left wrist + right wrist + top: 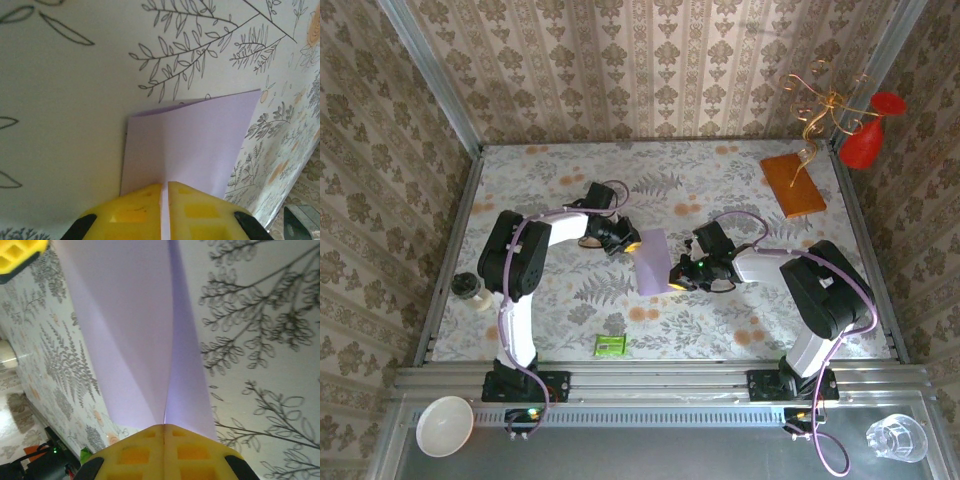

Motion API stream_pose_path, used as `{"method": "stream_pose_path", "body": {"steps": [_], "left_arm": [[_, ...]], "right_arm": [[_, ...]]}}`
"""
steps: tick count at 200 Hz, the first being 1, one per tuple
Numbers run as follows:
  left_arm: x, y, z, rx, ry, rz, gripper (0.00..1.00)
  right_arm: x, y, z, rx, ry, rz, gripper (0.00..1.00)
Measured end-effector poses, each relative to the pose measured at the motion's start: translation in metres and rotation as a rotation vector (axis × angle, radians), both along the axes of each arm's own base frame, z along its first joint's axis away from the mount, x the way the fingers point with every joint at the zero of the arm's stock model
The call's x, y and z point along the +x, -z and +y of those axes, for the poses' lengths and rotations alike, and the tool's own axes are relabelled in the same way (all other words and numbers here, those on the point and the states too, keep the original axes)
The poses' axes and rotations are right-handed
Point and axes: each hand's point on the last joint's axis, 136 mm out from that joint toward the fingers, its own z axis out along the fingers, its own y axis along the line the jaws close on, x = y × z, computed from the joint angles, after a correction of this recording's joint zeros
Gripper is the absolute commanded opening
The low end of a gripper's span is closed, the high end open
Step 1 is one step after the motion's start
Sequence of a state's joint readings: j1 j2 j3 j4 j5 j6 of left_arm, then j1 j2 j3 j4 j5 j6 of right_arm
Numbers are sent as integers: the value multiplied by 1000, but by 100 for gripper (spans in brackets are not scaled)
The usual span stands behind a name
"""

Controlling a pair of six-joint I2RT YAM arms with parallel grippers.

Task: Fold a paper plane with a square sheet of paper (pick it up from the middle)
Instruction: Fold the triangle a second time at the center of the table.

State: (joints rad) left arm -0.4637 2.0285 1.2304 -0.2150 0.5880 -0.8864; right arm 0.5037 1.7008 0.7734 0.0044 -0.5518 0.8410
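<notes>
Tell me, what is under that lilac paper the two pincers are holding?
Under the sheet of paper, pinched by the left pincer and right pincer, the fern-patterned tabletop shows around its edges. The patch directly beneath is covered, so anything there is hidden.

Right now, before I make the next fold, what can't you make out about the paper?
Top view: the sheet of paper is too small to count layers or creases.
Left wrist: its near edge is hidden inside the left claw.
Right wrist: the near edge is buried in the right claw, and the far end is cut off by the top edge.
</notes>
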Motion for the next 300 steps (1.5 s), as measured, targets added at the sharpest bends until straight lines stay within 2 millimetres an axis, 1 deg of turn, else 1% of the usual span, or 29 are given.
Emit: {"method": "stream_pose_path", "body": {"steps": [28, 57, 78, 89, 105, 126, 161, 183, 263, 300], "left_arm": [[-1, 1, 0, 3, 7, -1, 13], [-1, 1, 1, 6, 12, -5, 13], [-2, 1, 1, 7, 14, -5, 13], [-2, 1, 0, 7, 16, -5, 13], [-2, 1, 0, 7, 17, -5, 13], [-3, 1, 0, 8, 18, -5, 13], [-5, 1, -2, 9, 28, -5, 13], [-5, 1, -2, 9, 29, -6, 13], [-5, 1, -2, 9, 29, -6, 13], [-5, 1, -2, 9, 29, -6, 13]], "right_arm": [[9, -13, 9, 37, -11, -32, 2], [31, -31, 23, 82, -19, -94, 2], [44, -38, 32, 102, -21, -124, 2], [48, -39, 37, 107, -24, -131, 2], [51, -36, 43, 109, -32, -133, 2], [49, -28, 48, 102, -45, -118, 2], [44, -14, 50, 84, -55, -87, 2], [42, -9, 50, 78, -57, -77, 3], [47, -8, 56, 76, -62, -80, 3], [47, -3, 55, 66, -59, -72, 3]]}}
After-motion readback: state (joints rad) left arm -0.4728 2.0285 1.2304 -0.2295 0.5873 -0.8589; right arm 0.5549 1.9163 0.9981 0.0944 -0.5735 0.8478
